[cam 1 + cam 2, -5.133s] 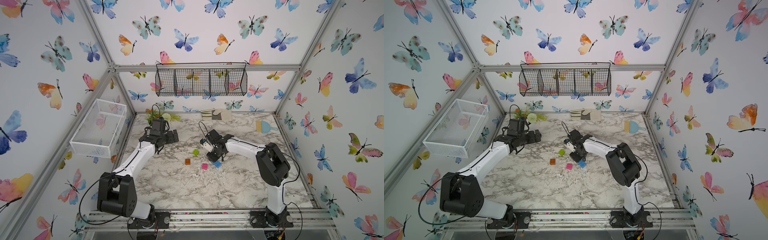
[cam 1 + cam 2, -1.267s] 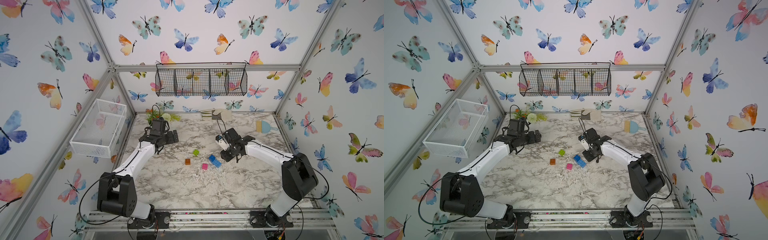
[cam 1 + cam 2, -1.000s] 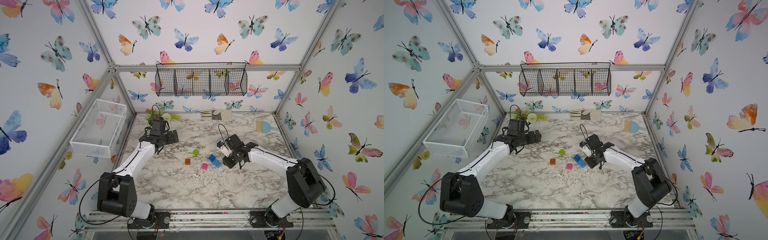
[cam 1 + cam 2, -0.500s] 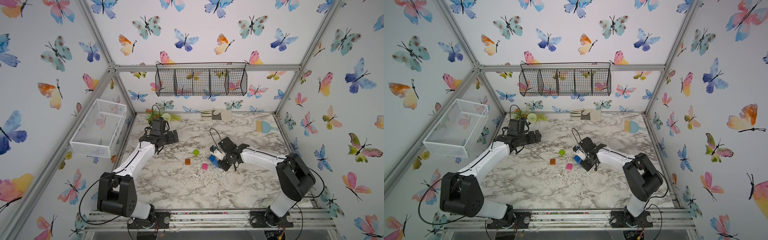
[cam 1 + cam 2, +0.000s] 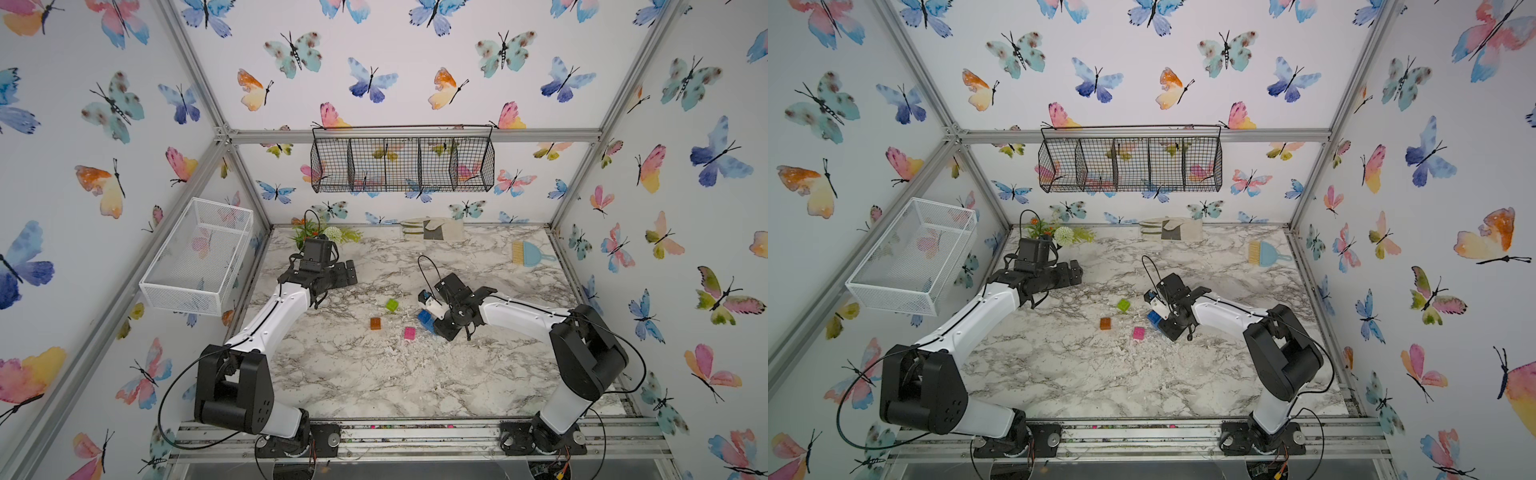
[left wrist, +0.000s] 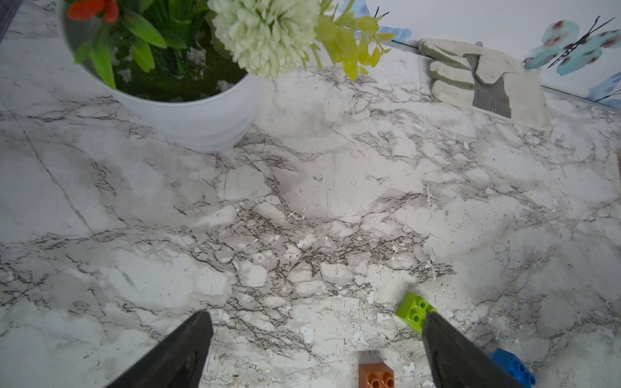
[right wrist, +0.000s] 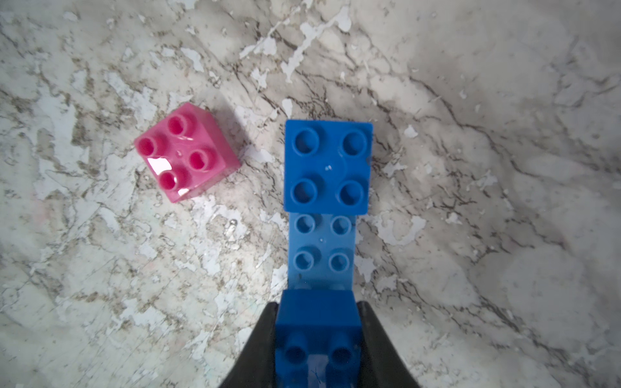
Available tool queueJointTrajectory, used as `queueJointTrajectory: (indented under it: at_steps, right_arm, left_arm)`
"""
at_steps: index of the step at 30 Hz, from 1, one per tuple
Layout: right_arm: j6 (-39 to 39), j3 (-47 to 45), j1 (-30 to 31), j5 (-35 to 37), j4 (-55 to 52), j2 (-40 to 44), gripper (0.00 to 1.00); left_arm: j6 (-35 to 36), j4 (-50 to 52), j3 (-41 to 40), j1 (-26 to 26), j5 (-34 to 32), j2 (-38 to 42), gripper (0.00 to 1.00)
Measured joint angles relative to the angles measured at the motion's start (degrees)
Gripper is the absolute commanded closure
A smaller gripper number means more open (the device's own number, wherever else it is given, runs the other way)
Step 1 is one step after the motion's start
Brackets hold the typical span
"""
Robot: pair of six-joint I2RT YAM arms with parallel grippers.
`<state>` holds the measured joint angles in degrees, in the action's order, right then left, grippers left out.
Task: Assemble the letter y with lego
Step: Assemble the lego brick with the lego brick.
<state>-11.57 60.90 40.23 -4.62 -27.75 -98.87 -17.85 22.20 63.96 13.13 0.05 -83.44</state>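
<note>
My right end effector (image 7: 317,304) grips a small blue brick (image 7: 317,336); I'd press it squarely onto the longer blue brick (image 7: 321,245); left end effector (image 6: 316,317) released.

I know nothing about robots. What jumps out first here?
Butterfly wallpaper covers the walls around a marble table. At its middle lie an orange brick, a green brick and a pink brick; beside them the jaws of the right arm are shut on a small blue brick. The left arm sits by the potted plant, jaws open.

A lab robot cell: aluminium framing (image 5: 415,135) boxes butterfly-papered walls (image 5: 395,62) (marble-look tabletop (image 5: 374,382) inside), arms (image 5: 270,320) bolted to a bottom-centre rail (image 5: 415,434).
</note>
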Motion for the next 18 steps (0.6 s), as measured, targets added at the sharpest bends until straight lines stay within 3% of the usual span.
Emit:
queueJointTrajectory:
  at_steps: [18]
  right_arm:
    - [4.20, 5.01, 0.66, 0.52, -4.66, -3.41, 0.83]
  left_arm:
    - [0.00, 0.07, 0.00, 0.00, -0.02, -0.35, 0.01]
